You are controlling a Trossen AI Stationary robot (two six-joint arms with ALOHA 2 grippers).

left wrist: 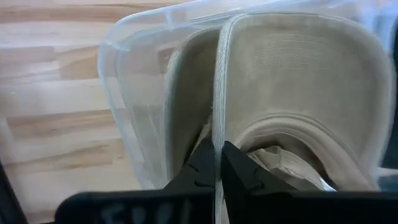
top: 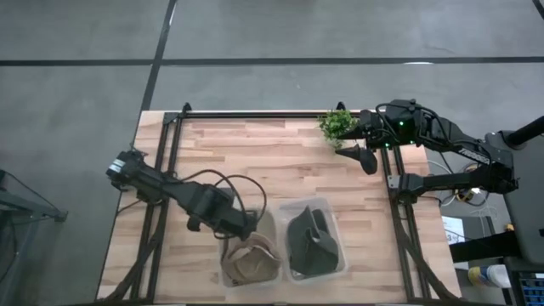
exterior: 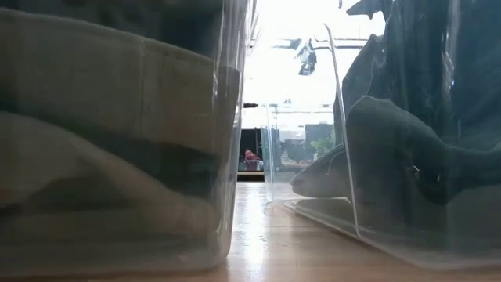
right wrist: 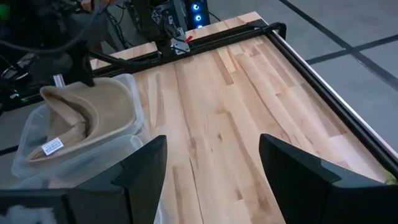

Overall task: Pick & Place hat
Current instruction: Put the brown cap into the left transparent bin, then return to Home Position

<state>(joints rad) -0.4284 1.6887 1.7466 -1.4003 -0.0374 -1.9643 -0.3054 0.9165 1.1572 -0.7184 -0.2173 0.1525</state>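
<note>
Your left gripper (left wrist: pixel 216 163) pinches the stiff brim of the tan hat (top: pixel 252 259), standing on edge in its clear bin (top: pixel 228 274). Open that gripper now so the soft cloth stays inside the thin plastic wall. Across the wooden table (top: pixel 255 161), the right gripper (top: pixel 364 156) waits, spread wide.

End effector (left wrist: pixel 217 163) pinches beige hat's (left wrist: pixel 298 81) brim (inside clear bin (left wrist: pixel 134 112)).

Left claw (left wrist: pixel 216 163) seems pinched closed, low near front; right claw (right wrist: pixel 211 163) spread wide, raised.
</note>
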